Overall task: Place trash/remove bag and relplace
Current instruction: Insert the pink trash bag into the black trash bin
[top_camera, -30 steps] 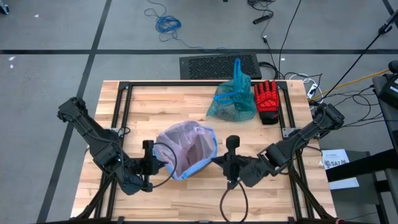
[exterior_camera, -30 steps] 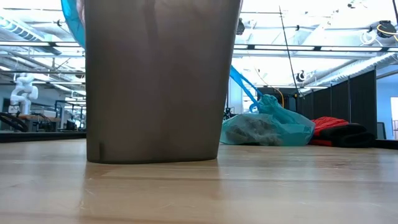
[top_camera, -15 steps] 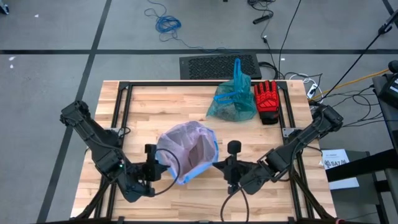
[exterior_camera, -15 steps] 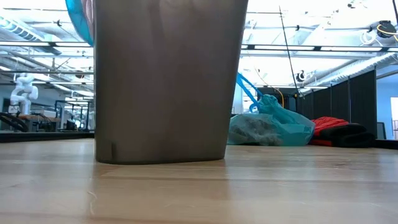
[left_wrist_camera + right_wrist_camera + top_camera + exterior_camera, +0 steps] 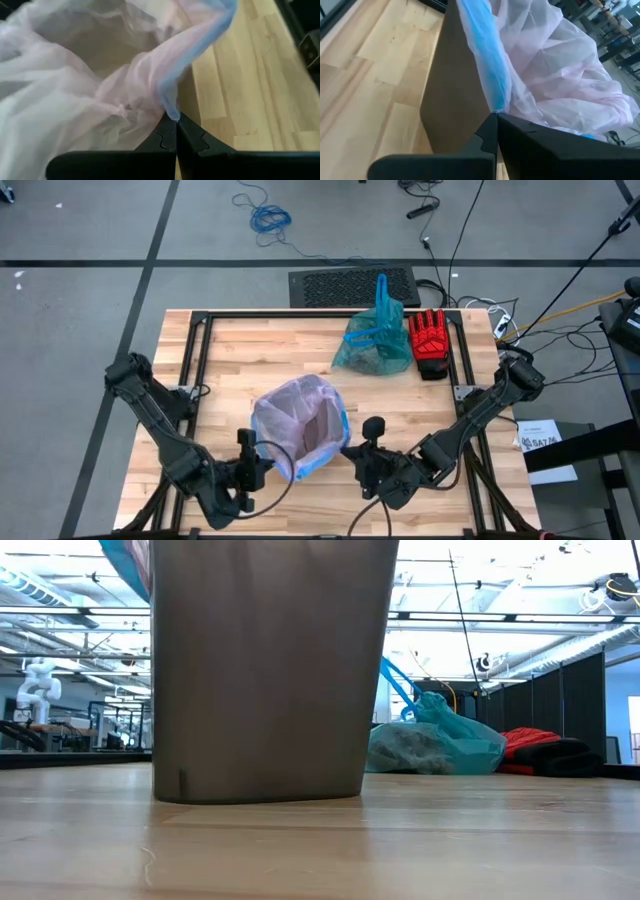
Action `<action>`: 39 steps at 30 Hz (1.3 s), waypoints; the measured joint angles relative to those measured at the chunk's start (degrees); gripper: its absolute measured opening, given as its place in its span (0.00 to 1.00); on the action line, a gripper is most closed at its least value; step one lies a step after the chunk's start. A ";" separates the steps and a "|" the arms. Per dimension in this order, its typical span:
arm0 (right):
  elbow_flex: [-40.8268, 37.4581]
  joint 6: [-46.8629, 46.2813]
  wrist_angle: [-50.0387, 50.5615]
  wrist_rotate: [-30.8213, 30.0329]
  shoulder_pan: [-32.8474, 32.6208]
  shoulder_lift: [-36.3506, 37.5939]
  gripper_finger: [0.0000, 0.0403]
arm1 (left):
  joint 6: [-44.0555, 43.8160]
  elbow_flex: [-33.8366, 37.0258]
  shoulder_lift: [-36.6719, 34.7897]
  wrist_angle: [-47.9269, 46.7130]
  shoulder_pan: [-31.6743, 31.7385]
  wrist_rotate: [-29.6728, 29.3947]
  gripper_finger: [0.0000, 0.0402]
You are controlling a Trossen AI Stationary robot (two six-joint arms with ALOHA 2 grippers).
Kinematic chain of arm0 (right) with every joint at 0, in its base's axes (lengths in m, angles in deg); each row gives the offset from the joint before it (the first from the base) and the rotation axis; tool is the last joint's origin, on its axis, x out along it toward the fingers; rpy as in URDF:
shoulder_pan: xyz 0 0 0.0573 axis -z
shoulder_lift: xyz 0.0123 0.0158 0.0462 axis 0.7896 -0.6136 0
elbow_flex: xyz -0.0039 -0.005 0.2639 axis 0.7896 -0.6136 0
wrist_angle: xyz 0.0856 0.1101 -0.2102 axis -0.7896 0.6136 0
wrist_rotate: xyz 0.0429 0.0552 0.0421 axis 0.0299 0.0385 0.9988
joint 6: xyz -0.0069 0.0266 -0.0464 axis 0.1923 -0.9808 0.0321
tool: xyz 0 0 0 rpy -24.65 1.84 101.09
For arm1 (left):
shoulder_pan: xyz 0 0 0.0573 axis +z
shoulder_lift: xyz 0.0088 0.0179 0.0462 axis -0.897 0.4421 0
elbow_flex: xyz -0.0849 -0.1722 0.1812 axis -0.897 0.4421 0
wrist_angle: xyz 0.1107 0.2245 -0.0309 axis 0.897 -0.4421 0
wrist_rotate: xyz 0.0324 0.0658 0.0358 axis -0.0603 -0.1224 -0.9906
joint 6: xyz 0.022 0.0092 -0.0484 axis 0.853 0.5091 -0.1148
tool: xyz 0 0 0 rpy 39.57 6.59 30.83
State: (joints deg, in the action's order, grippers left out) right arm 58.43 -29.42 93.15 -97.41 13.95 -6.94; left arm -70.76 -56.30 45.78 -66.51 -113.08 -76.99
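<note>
Fitting the fresh liner now. My left fingers [image 5: 175,131] are pinched shut on the pink bag's [image 5: 290,408] blue edge at the bin [image 5: 270,670] near the desk's front edge, and my right fingers [image 5: 496,122] are pinched on the edge opposite. Next I guess: drag the rim down over the bin lip. The full green bag [image 5: 372,345] sits by the back edge; its trash is hard to make out.
</note>
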 joint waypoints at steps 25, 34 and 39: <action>-8.80 -11.72 -0.99 -1.01 1.47 -0.07 0.00 | -10.28 0.03 5.46 -3.82 -0.33 -3.33 0.00; -9.05 -14.26 -1.11 -1.01 3.78 -0.07 0.00 | -11.41 0.78 7.71 -3.98 -0.33 -2.82 0.00; -9.05 -14.47 -1.12 -0.98 3.79 -0.07 0.00 | -14.65 3.30 7.99 -4.01 -0.33 -2.43 0.00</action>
State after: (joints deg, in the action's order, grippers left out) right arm 49.38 -43.89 92.04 -98.39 17.74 -7.01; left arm -85.41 -53.00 53.78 -70.52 -113.41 -79.43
